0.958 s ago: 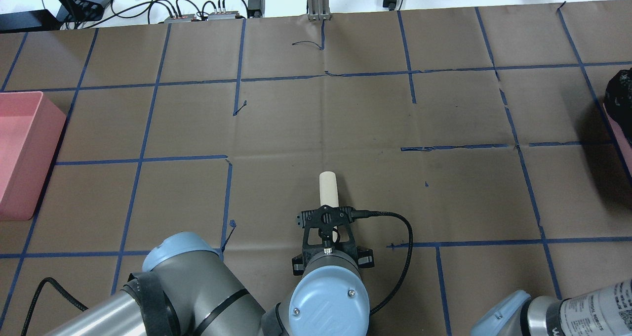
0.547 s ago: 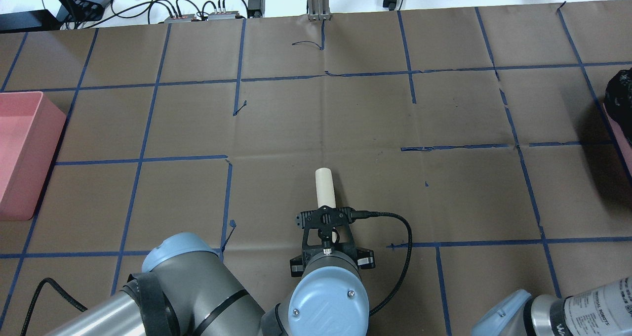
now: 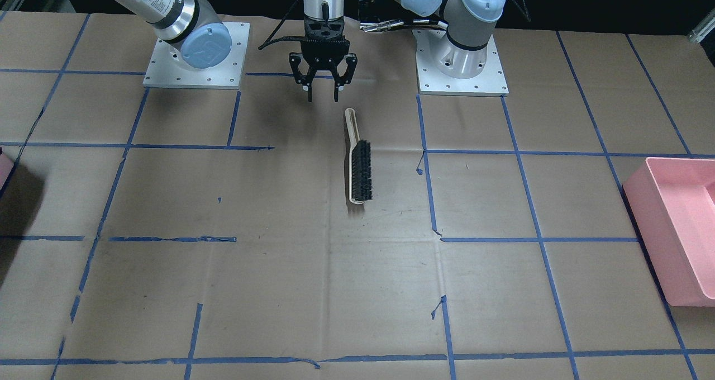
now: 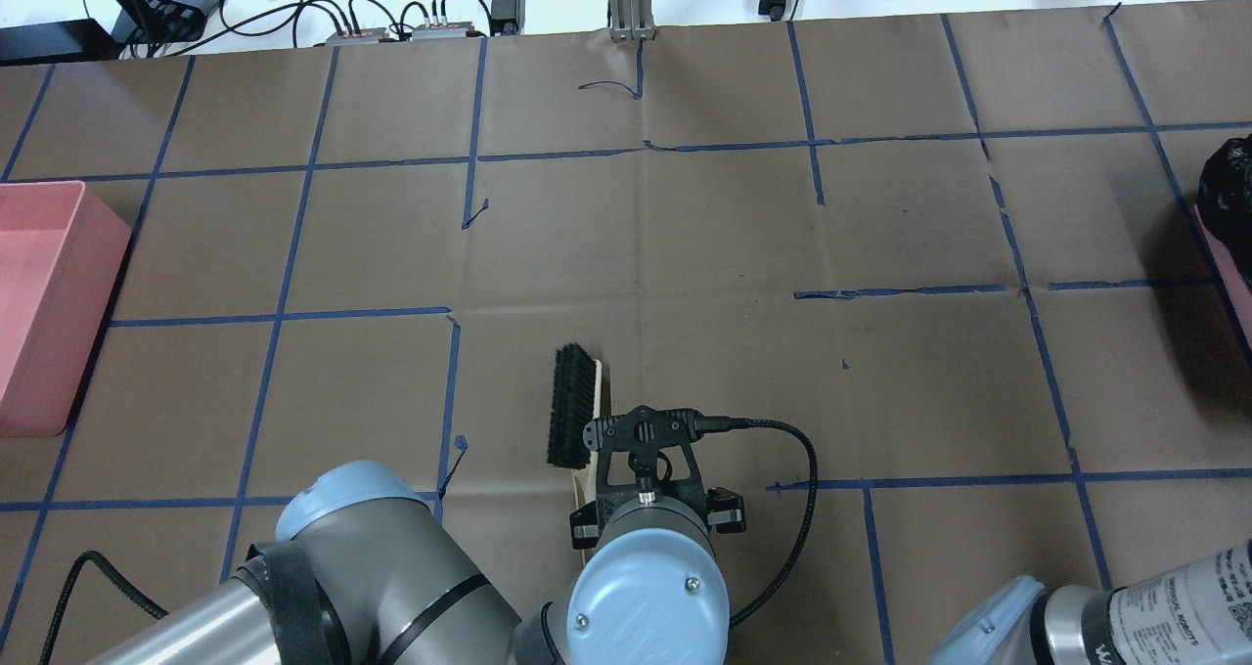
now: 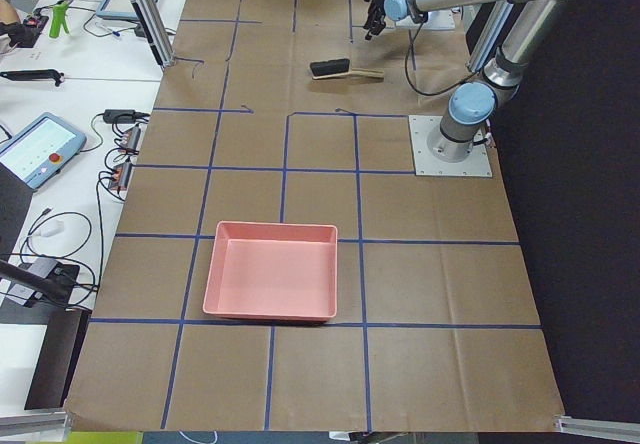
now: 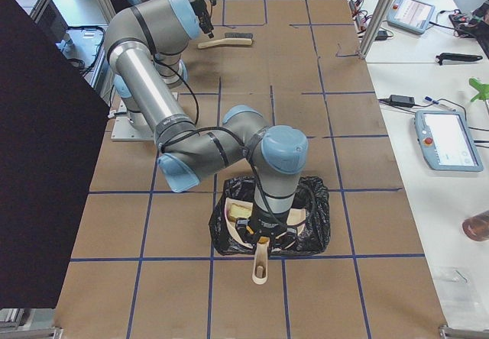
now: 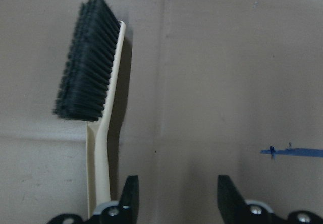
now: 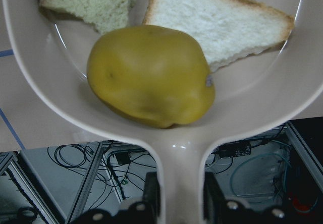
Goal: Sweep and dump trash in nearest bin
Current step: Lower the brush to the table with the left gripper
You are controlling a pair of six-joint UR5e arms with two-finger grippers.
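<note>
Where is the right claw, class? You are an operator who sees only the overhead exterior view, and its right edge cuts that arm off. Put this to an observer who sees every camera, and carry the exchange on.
Observer: In the right wrist view, the right claw is shut on the handle of the cream dustpan.
Operator: Has the trash been dumped yet?
Observer: No. The yellow lump, a bread slice and a second bread slice lie in the pan.
</note>
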